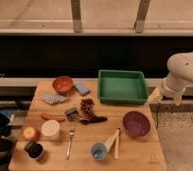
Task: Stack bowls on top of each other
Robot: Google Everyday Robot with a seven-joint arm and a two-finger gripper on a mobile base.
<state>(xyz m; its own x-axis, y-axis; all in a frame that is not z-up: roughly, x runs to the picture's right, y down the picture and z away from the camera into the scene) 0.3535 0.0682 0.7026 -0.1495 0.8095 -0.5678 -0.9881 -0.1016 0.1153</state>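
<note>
We see the two bowls well apart on the bench (140,155). The orange bowl (63,84) sits at the back left, with a blue sponge (82,89) just beside it on the right and a crumpled cloth (54,98) near its front. The purple bowl (136,123) sits front right, below the green tray (122,86), with wooden tongs (113,140) near its left side. Neither bowl is stacked yet.

The gripper (165,96) hangs off the right end of the bench, beside the tray and behind and to the right of the purple bowl, touching nothing we can see. Its jaws are wide open.

We judge the orange bowl the one to carry. It is the smaller, so it should nest inside the wider purple one, which can stay put as the base. It looks stiff and light, and its glossy skin probably makes it slippery. It may chip if dropped, though we cannot tell the material.

We would pinch its rim, one jaw inside and one outside. The back or left edge looks best, away from the sponge. A firm grip matters, since a smooth wall may slide or let the bowl swing.

The carry crosses a bunch of grapes and other clutter, so we would lift high.
</note>
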